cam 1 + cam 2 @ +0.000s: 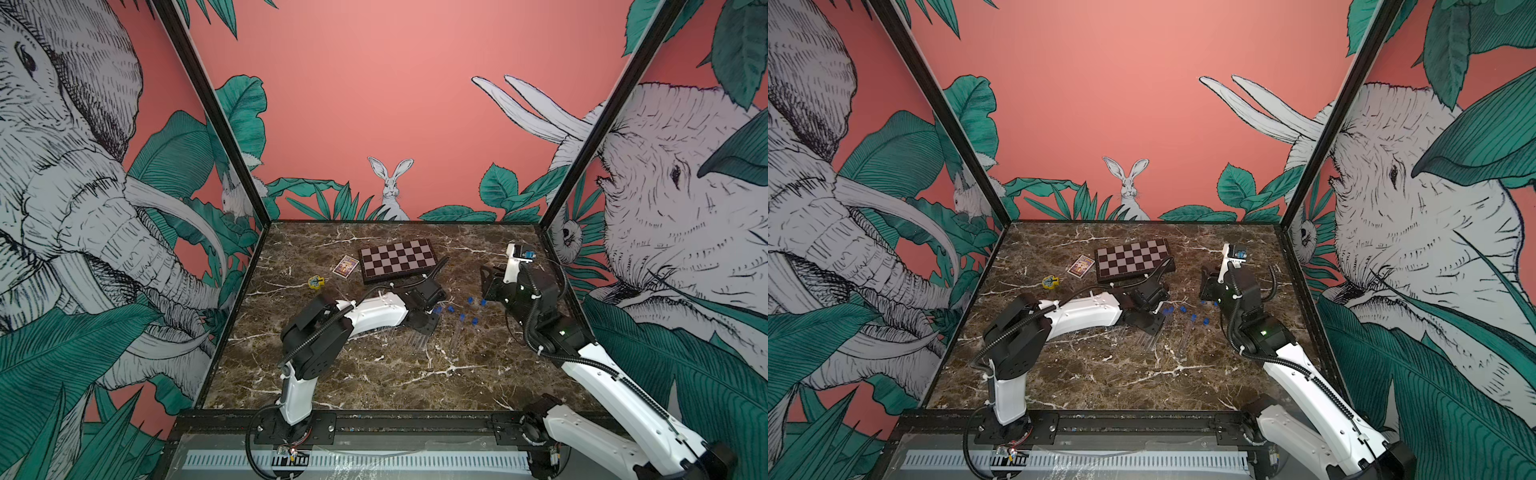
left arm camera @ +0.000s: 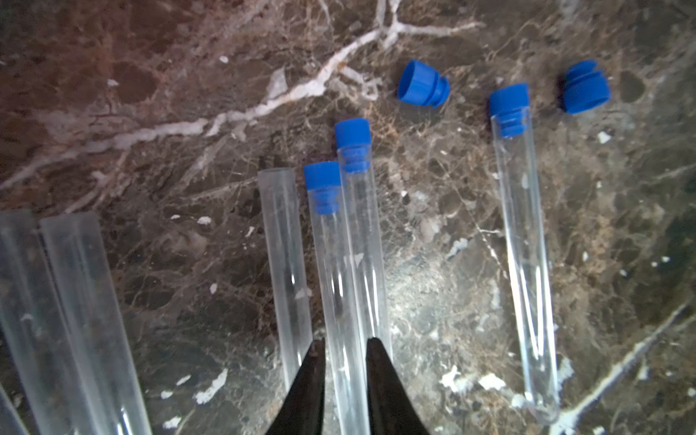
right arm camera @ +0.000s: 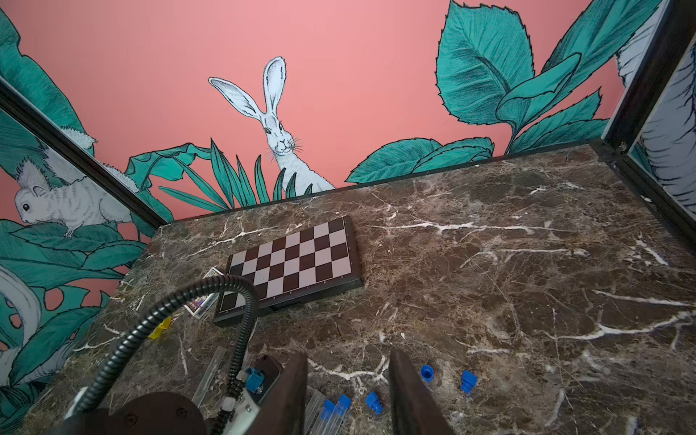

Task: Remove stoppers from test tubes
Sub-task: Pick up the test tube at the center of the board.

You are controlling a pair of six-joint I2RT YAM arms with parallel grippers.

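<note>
Straddling one stoppered tube [image 2: 341,286], the left gripper [image 2: 344,342] shows only two black fingertips [image 2: 312,380] in its wrist view; the rest of the tool is cut off by the frame. The gap between them is barely wider than the tube. Whether they actually press on it cannot be told, because its clear wall merges with a second stoppered tube [image 2: 363,233] lying against it. A third stoppered tube [image 2: 525,263] lies apart from the pair. Each of the three has one of the blue stoppers [image 2: 322,184] in its mouth. One loose stopper [image 2: 423,84] and another loose stopper [image 2: 585,88] lie on the marble table [image 2: 150,113] just past the tube mouths. An open tube [image 2: 284,263] lies just beside the straddled one, and two more open tubes [image 2: 86,320] are blurred and run off the frame.

In both top views the test tubes [image 1: 417,338] are faint streaks against the brown marble, and the stoppers are mere blue specks. The left arm's wrist hides the fingertips there.

The right gripper [image 3: 348,354] has its two dark fingers well apart with nothing between them. Through the gap a loose stopper lies on the table. Its fingers are cut off at the frame edge.

Farther back lie a chessboard [image 1: 397,259], a card box [image 1: 345,266] and a yellow toy [image 1: 316,282]. In the right wrist view a ribbed black cable [image 3: 241,320] hides a corner of the board and part of the box.
</note>
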